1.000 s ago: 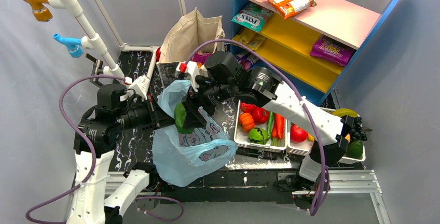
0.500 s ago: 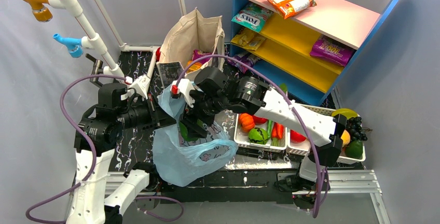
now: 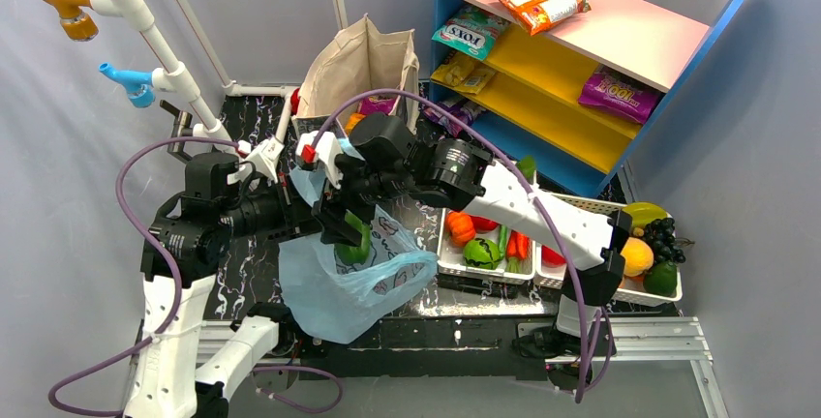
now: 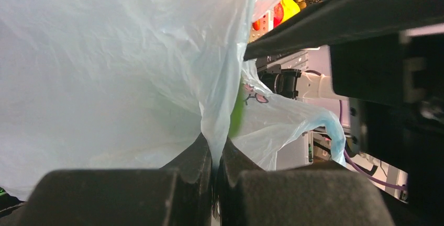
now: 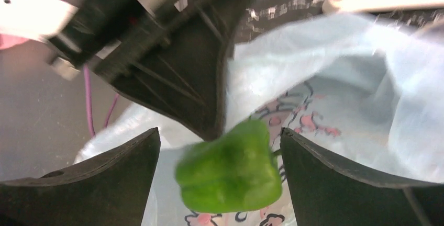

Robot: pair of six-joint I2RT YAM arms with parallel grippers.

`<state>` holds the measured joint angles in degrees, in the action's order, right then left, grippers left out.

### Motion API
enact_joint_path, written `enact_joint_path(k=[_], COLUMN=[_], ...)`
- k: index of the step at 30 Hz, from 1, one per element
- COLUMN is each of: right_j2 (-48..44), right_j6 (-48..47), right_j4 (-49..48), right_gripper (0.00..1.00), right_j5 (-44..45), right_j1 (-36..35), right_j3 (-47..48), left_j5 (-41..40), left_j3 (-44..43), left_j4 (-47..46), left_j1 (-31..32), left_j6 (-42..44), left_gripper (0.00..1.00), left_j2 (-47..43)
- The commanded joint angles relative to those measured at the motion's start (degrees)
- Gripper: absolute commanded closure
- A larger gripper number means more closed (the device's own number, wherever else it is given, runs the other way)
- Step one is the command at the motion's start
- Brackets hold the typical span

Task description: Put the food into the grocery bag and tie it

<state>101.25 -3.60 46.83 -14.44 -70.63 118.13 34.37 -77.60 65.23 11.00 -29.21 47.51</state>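
Clearly the filling step is in hand, and the tying is far off. On the black table [image 3: 242,128] with its white marbled veins, the grocery bag [image 3: 334,287] is the largest thing of the task. It is a thin, light-blue, half-transparent film, crinkled in many folds, with a pink and dark drawing printed on its side. It hangs from one upper edge and its slack body rests on the table near the front.

The left gripper [image 4: 213,158] holds that edge: its two dark jaws are pressed together with a pleat of the film pinched between them. To the right, the white baskets [image 3: 489,279] hold more of the food: round red and orange pieces, long red ones, a green one, and dark grapes [image 3: 664,237] at the far end.

The right gripper [image 3: 347,227] stands over the bag's mouth with its fingers [image 5: 120,179] spread wide. Between them is the green pepper [image 5: 230,169], smooth, glossy and lobed. It touches neither finger and is a little blurred, so I judge it is released and dropping into the bag.

Next, I think, the right arm must rise out without catching the film and go to the baskets for another piece, while the left one does not let the mouth fall shut.
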Motion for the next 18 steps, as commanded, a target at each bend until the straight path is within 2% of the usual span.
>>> enact_joint_path(k=[1, 9, 13, 18], right_j2=[-3.99, -6.54, -8.98, -10.85], right_j6=[-2.63, -2.73, -3.04, -2.92], right_j4=[-10.18, -10.28, -11.21, -10.39], right_gripper=[0.09, 0.08, 0.08, 0.08], right_j5=[-2.16, 0.17, 8.14, 22.69], right_j1=[-1.70, -2.75, -2.75, -2.67], right_j3=[3.69, 4.25, 1.67, -0.79], left_j5=[1.41, 0.53, 0.61, 0.93], left_j3=[0.95, 0.79, 0.56, 0.16], left_j4=[0.27, 0.34, 0.31, 0.39], left_j1=[0.19, 0.18, 0.21, 0.15], left_j6=[0.90, 1.09, 1.13, 1.61], left_gripper=[1.00, 1.00, 1.00, 1.00], left_j2=[0.26, 0.59, 0.90, 2.03])
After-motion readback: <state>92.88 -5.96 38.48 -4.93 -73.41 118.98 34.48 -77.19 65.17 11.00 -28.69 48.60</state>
